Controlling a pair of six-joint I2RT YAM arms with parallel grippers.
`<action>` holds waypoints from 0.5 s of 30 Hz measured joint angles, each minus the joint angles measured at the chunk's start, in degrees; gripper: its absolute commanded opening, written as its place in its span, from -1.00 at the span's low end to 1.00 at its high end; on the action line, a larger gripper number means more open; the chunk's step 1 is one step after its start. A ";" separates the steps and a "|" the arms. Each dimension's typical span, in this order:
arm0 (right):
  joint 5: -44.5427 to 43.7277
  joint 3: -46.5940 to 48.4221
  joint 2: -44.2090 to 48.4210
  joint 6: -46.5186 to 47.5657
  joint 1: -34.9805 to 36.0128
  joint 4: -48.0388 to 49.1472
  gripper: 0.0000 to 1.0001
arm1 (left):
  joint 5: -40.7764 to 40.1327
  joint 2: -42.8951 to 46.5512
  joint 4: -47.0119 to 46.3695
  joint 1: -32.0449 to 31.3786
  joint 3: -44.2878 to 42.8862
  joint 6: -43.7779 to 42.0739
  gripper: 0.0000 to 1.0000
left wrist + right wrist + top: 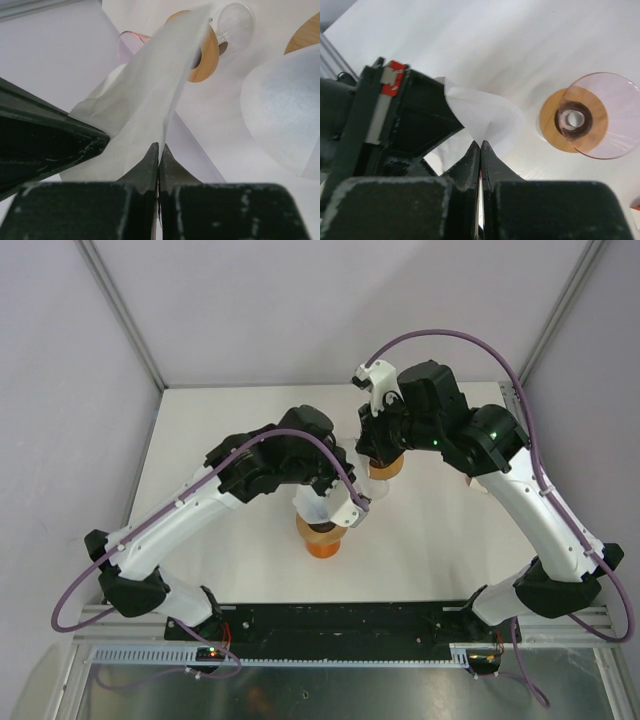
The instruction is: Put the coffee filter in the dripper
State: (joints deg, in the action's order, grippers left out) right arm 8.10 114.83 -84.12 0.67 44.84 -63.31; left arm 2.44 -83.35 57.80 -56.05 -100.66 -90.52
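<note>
You have the coffee filter (150, 100) pinched from two sides at once. The left gripper (159, 147) has its jaws clenched on one edge of the paper, and the right gripper (481, 145) has its jaws pressed shut on the same paper close by, so the two sets of jaws sit just beside each other above the tabletop (230, 410). That double hold looks deliberate to me: one pinch can anchor one wall of the folded paper while the other draws the opposite wall away, which is how a flat filter opens into a cone. The filter hangs in the air between the arms and is not yet in the dripper (575, 120). The dripper stands on the tabletop near the jaws, with a wooden collar and a pink glass cone, and as far as I can tell there is nothing in it. From the left wrist the paper fans up from the jaws as a creased, partly spread sheet, so judge the opening as begun rather than finished. Note the second white sheet (285, 110) off to the right in that view; it is apart from the one you hold, and I cannot tell what it rests on. Your next move calls for a gentle parting of the arms, since thin paper clamped at two close points tears easily, and then lowering the filter's narrow end toward the cone's mouth.
</note>
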 measured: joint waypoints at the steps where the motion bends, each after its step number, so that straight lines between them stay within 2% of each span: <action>1: -0.92 -0.11 0.00 0.00 0.00 0.04 -1.00 | -0.37 0.11 -0.07 -0.17 0.31 -0.52 -0.99; 4: -5.95 -0.72 0.09 0.00 0.00 0.94 -1.00 | -0.57 0.94 -0.17 -0.46 1.29 -1.27 -0.99; 6: -9.35 -1.55 0.28 0.00 0.04 2.08 -0.88 | -0.37 1.79 -0.15 -0.59 1.97 -1.57 -1.00; 8: -11.63 -2.82 0.66 0.00 0.11 3.61 -0.55 | 0.33 2.45 -0.46 -0.81 2.10 -1.62 -1.00; 10: -12.94 -4.35 1.36 0.22 0.26 5.46 -0.33 | 0.87 2.86 -0.52 -1.07 2.10 -1.46 -0.99; 15: -11.72 -11.08 6.19 0.46 0.31 11.61 0.06 | 1.29 3.02 -0.42 -1.09 2.10 -0.79 -1.00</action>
State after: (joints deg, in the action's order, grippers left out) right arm -3.62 103.74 -77.93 1.13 45.15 -51.70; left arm 3.73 -80.34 57.39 -57.14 -98.56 -91.31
